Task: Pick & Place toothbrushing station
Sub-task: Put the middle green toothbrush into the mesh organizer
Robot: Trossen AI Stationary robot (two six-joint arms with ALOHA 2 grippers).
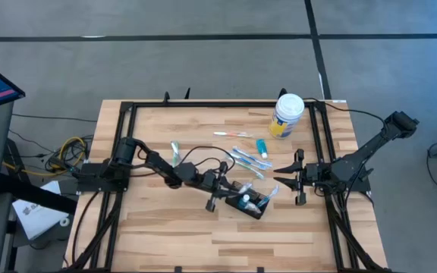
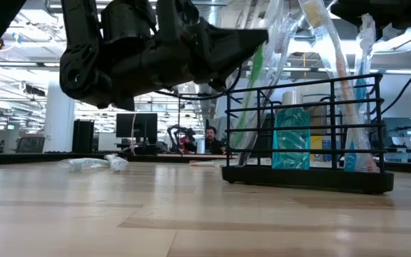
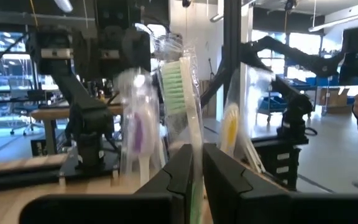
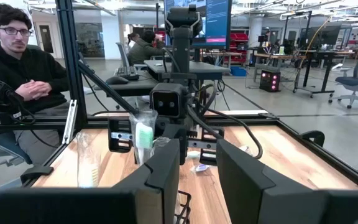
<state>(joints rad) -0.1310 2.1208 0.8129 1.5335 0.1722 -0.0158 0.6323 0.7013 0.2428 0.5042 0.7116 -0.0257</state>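
Note:
The toothbrushing station [image 1: 250, 205] is a black wire rack standing on the table [image 2: 307, 175]. It holds a blue bottle [image 2: 291, 139] and several wrapped toothbrushes standing upright. My left gripper [image 1: 230, 189] reaches in from the table's left and is shut on a wrapped green toothbrush [image 3: 182, 87] that stands in the rack [image 2: 262, 71]. My right gripper [image 1: 279, 174] is open and empty, level, just to the right of the station, pointing at it [image 4: 197, 180]. My left gripper pinches the green toothbrush's handle [image 3: 196, 146], just below the bristle head, between its two fingers [image 3: 179, 171]. The fingers come level from the table's left and lie across the handle. The toothbrush stands near upright, its lower end down in the station.
A white-lidded, yellow-labelled tub [image 1: 287, 115] stands at the far right. Loose wrapped toothbrushes [image 1: 246, 160], a small blue tube [image 1: 262, 145] and further brushes [image 1: 175, 152] lie on the far half. Black frame rails [image 1: 321, 152] run along the sides. A person [image 4: 17, 68] sits beyond the table.

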